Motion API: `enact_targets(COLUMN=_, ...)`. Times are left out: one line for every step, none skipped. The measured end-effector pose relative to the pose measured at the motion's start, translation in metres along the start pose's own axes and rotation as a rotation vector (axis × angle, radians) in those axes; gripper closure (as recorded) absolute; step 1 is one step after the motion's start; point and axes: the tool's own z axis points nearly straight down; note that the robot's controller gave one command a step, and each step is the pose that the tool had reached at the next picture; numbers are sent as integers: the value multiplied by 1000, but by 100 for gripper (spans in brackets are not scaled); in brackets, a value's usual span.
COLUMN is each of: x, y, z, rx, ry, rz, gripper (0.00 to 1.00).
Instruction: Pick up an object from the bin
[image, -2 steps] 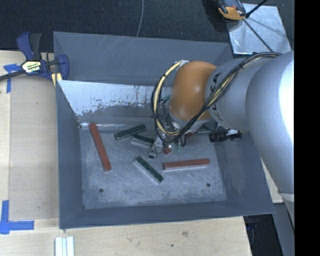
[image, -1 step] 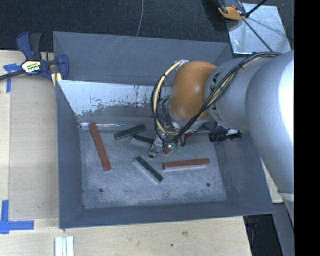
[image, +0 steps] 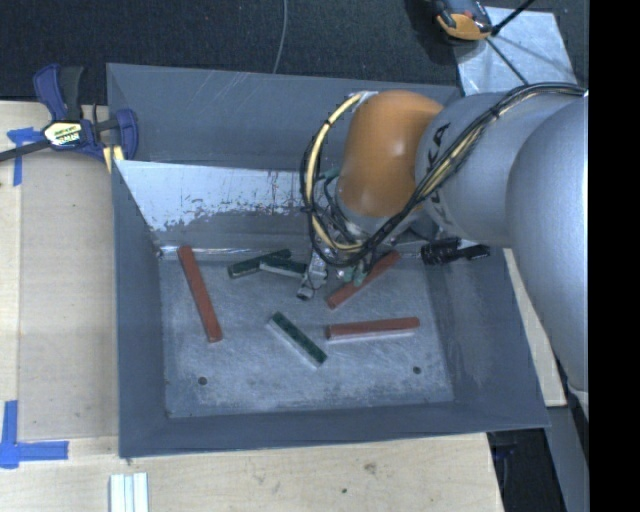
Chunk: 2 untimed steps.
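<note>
Dim light, bright glare on the far wall of the bin (image: 200, 190), soft shadow beneath the arm (image: 520, 170).

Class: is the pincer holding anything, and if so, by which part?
It cannot be told. The pincer is low between a dark green stick and a slanting red-brown bar; neither is clearly gripped.

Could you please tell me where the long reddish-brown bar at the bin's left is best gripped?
Probably at the middle of the long reddish-brown flat bar, from above, closing across its narrow width: it lies flat and alone, with bare grey metal bin floor along both long edges.
</note>
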Motion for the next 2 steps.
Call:
enact_targets(x=31, y=-9, z=-52, rx=-1, ry=-2, rz=-2, gripper=100)
enact_targets(x=-7, y=-1, z=-142, rx=-3, ry=-6, rz=7, gripper=100)
